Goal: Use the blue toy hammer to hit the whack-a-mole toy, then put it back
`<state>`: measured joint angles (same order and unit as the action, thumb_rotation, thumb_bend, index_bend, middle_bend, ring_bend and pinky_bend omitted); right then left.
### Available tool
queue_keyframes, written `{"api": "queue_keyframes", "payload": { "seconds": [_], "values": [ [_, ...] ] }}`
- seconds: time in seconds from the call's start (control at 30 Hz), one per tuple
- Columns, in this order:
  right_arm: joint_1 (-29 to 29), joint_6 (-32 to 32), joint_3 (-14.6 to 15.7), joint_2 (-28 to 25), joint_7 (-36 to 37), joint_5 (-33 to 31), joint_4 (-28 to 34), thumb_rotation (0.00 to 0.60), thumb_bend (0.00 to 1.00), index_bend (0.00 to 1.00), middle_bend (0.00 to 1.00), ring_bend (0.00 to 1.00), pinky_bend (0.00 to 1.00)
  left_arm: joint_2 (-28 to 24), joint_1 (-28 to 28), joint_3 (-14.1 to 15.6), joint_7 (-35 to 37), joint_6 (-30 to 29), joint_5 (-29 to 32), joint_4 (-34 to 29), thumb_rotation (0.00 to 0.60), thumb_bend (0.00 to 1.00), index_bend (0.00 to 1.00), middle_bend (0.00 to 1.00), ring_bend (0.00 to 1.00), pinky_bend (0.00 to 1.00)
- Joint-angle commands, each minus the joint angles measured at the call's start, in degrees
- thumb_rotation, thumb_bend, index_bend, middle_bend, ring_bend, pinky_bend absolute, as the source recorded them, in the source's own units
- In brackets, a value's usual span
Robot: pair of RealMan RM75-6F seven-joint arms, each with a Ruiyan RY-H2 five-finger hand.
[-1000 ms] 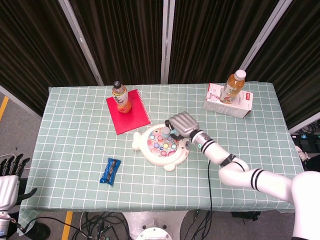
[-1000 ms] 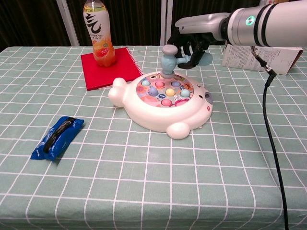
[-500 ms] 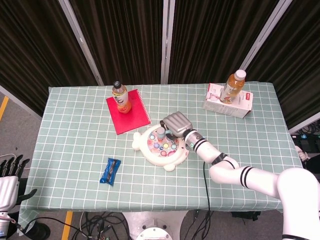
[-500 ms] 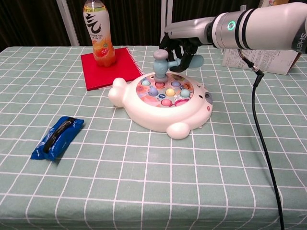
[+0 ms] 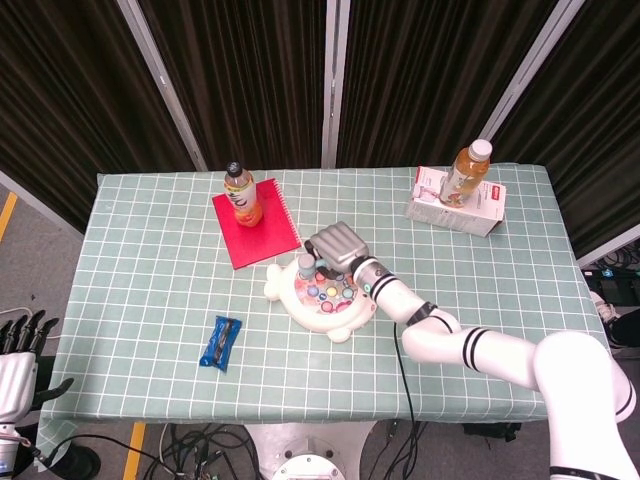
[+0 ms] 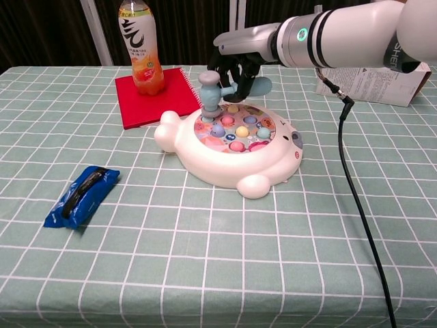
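The whack-a-mole toy (image 6: 232, 147) sits near the middle of the checked table (image 5: 150, 290), and everything else is placed around it. The right hand (image 6: 235, 58) reaches over the toy's far edge, its fingers wrapped around the handle of the blue toy hammer (image 6: 210, 92). The hammer's head points down at the far-left pegs of the toy's coloured face, touching or just above them. Beyond the toy to the left lies a red notebook (image 5: 255, 222) with an orange drink bottle (image 6: 140, 48) standing on it. Near the toy's front left lies a blue snack packet (image 6: 82, 196). Far right of the toy, a second bottle (image 5: 466, 172) stands on a white carton (image 5: 470, 208). The left hand (image 5: 18, 365) hangs off the table's left edge, well away from the toy, fingers spread and holding nothing.
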<state>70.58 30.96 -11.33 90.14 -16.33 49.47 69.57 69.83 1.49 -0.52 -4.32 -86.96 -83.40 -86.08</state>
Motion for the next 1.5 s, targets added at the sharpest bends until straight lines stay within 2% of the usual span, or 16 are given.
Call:
{"api": "queue_keyframes", "payload": {
  "seconds": [0.03, 0.2, 0.37, 0.57, 0.67, 0.83, 1.13, 1.4, 1.5],
  "values": [
    [1.3, -0.4, 1.2, 1.2, -1.9, -1.6, -1.5, 0.600, 0.49, 0.74, 0.61, 0.50, 0.63, 0.1, 0.1, 0.0, 0.1, -0.2, -0.1, 0.2, 0.600, 0.03, 0.15, 0.06, 0.00, 0.00],
    [0.8, 1.1, 1.0, 0.5, -1.4, -2.2, 0.1, 0.600, 0.49, 0.74, 0.61, 0.50, 0.63, 0.2, 0.3, 0.1, 0.3, -0.5, -0.3, 0.4, 0.600, 0.03, 0.15, 0.06, 0.00, 0.00],
    [-3.1, 5.2, 0.2, -5.2, 1.8, 0.5, 6.1, 0.600, 0.49, 0.74, 0.61, 0.50, 0.63, 0.0, 0.3, 0.0, 0.4, -0.9, -0.7, 0.2, 0.600, 0.03, 0.15, 0.06, 0.00, 0.00],
    [-11.1, 10.8, 2.7, -13.4, 6.3, 6.0, 13.4, 0.600, 0.49, 0.74, 0.61, 0.50, 0.63, -0.1, 0.3, 0.0, 0.2, -1.4, -1.3, -0.1, 0.600, 0.03, 0.15, 0.06, 0.00, 0.00],
    [-15.3, 12.4, 5.0, -15.7, 9.5, 9.1, 14.1, 0.600, 0.49, 0.74, 0.61, 0.50, 0.63, -0.3, 0.1, 0.0, -0.2, -1.4, -1.6, -0.5, 0.600, 0.03, 0.15, 0.06, 0.00, 0.00],
    [-20.6, 12.8, 7.6, -15.3, 16.3, 13.1, 9.9, 0.600, 0.49, 0.74, 0.61, 0.50, 0.62, -0.6, -0.4, 0.0, -1.3, -1.1, -2.1, -1.6, 0.600, 0.03, 0.15, 0.06, 0.00, 0.00],
    [-24.0, 11.2, 9.0, -8.6, 25.9, 20.3, -0.9, 0.600, 0.48, 0.69, 0.59, 0.49, 0.58, -1.3, -0.5, 0.0, -2.6, -1.0, -2.0, -3.2, 0.600, 0.03, 0.15, 0.06, 0.00, 0.00],
    [-24.7, 10.7, 8.7, -5.1, 30.9, 24.2, -5.7, 0.600, 0.45, 0.58, 0.50, 0.38, 0.44, -1.4, -0.4, 0.1, -2.7, -1.0, -1.9, -3.4, 0.600, 0.03, 0.15, 0.06, 0.00, 0.00],
    [-25.1, 10.8, 8.6, -4.4, 31.7, 25.1, -6.5, 0.600, 0.40, 0.50, 0.45, 0.33, 0.37, -1.4, -0.3, 0.1, -2.6, -1.2, -2.0, -3.3, 0.600, 0.03, 0.15, 0.06, 0.00, 0.00]
  ]
}}
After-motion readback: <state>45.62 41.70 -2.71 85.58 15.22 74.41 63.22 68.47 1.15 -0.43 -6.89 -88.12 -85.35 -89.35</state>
